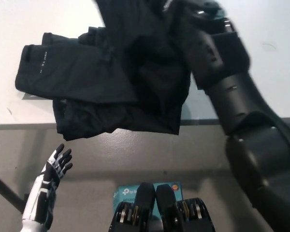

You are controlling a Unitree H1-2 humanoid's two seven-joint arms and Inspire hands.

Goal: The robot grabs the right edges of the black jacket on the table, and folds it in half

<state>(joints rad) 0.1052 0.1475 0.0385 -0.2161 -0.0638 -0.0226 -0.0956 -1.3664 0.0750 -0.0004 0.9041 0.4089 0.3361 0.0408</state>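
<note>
— Where's the soft, matte black fabric jacket?
— Bunched in rumpled folds on the smooth white table, lower hem drooping over the front edge, right side lifted and carried over the middle.
— Black right hand?
— Buried in the raised cloth at the top; grip impossible to tell.
— White left hand?
— Low at lower left, below the table edge, fingers spread, holding nothing.
</note>
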